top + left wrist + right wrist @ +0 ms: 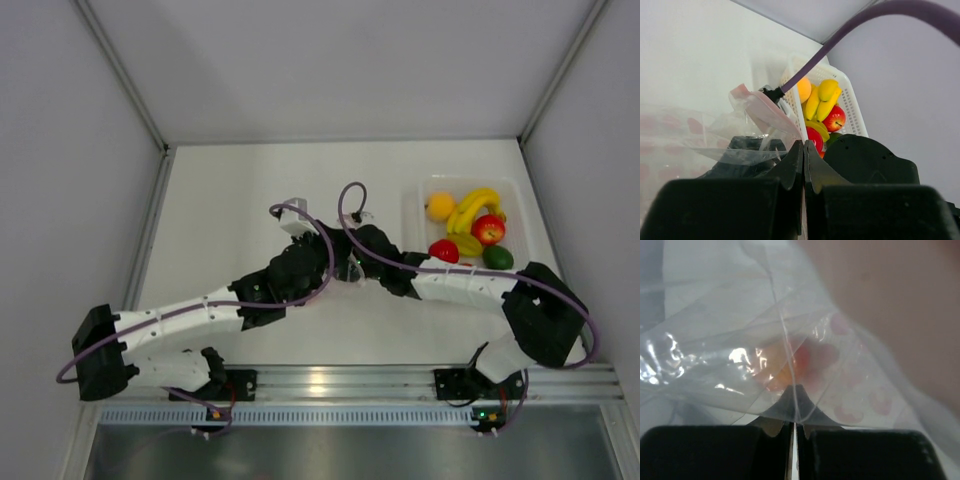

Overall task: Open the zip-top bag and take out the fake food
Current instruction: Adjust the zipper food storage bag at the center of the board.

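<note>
Over white table (230,190), only wrist views show left end effector (803,145) and right end effector (793,390) pinching zip-top bag (725,355).

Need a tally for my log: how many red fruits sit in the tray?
2: the apple by the bananas toward the tray's right side, the tomato at its near left. More may be hidden underneath.

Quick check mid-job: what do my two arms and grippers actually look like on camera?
The left arm and right arm both have white links with bulky black joints. A purple cable loops along each. The left gripper and right gripper have matte black fingers tapering to wedge tips. I see no printed markings.
</note>
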You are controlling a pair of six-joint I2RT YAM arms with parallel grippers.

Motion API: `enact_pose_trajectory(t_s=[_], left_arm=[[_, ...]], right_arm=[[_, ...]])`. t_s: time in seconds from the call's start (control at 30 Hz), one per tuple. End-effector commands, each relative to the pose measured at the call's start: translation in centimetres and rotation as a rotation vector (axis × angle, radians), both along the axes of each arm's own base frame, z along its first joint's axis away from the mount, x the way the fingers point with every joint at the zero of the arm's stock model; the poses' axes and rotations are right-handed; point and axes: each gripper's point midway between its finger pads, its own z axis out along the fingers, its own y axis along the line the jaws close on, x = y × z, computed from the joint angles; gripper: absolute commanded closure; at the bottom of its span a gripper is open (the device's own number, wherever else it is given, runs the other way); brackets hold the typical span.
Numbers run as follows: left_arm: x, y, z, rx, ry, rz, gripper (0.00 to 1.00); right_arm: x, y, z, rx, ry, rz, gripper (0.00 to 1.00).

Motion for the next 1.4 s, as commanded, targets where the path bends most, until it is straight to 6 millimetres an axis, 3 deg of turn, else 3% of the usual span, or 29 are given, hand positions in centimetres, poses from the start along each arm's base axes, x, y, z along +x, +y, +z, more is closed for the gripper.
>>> enact_pose_trajectory(t_s=[0.0,0.1,0.2,0.3,0.57,0.67,0.77,0.8,0.87,1.03,1.17,1.3,1.37], left_arm=[[-0.3,0.2,4.2,-0.167,-0.046,0.007,1.00],[-0.4,0.1,4.7,-0.193,-0.040,0.001,1.00],[-0.4,-0.8,5.1,-0.197,-0.040,-0.020,1.00],[-0.6,-2.4,5.7,-0.208,-0.034,-0.066,1.00],[-1.2,-4.8,7.1,-0.267,-0.010,-0.102,1.00],[-1.0,-4.1,7.7,-0.302,-0.004,-0.078,1.00],[-0.7,-1.9,7.2,-0.347,0.015,0.004,1.00],[-0.4,-0.8,6.0,-0.335,0.021,0.050,1.00],[-0.5,0.7,6.2,-0.345,0.010,0.079,1.00],[-0.8,3.3,4.7,-0.278,-0.002,0.123,1.00],[-1.7,4.6,3.6,-0.229,0.012,0.109,1.00],[-2.2,5.4,0.5,-0.184,0.078,0.115,1.00],[-2.4,5.9,-0.5,-0.173,0.091,0.122,1.00]], right_arm=[[0.2,0.1,0.0,0.016,-0.036,-0.054,1.00],[0.3,0.1,-0.7,-0.031,-0.031,-0.032,1.00],[0.7,-1.5,-2.1,-0.099,-0.039,-0.070,1.00],[1.3,-5.0,-2.7,-0.161,-0.046,-0.131,1.00],[2.7,-14.0,0.6,-0.333,-0.137,-0.252,1.00],[3.0,-17.1,1.7,-0.410,-0.149,-0.277,1.00],[3.6,-19.7,2.7,-0.521,-0.155,-0.293,1.00],[3.4,-20.4,3.0,-0.563,-0.142,-0.289,1.00],[3.4,-21.1,2.9,-0.626,-0.125,-0.269,1.00],[3.5,-21.5,3.3,-0.722,-0.088,-0.239,1.00],[3.0,-18.4,3.5,-0.634,-0.077,-0.119,1.00],[1.0,-14.9,3.5,-0.624,-0.065,0.029,1.00],[0.1,-14.1,3.2,-0.643,-0.053,0.074,1.00]])
